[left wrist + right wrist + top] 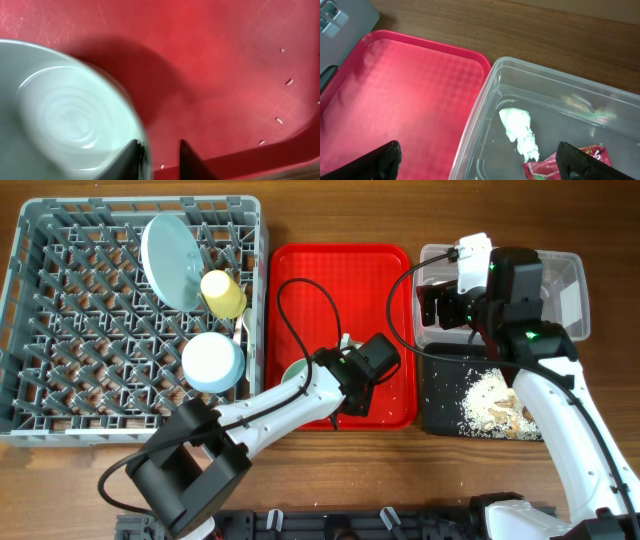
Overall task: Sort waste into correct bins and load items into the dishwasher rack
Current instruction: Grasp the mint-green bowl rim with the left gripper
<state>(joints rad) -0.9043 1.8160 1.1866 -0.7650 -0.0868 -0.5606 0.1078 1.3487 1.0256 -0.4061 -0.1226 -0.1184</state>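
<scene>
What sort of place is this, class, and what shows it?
Probably a mock canteen dish-return station on a wooden table: a large grey plastic dishwasher rack, a flat red serving tray, and a clear plastic rectangular tub holding a crumpled white tissue.

Grey rack (60, 310) at left holds tilted blue plate (168, 245), yellow cup (222, 292) and one pale bowl (212, 362); second bowl (65, 115) sits upright beside it. Clear tub (475, 120), far right, contains tissue (520, 131) and red wrapper (542, 170); black tray (440, 390) holds rice scraps (488, 402).
</scene>
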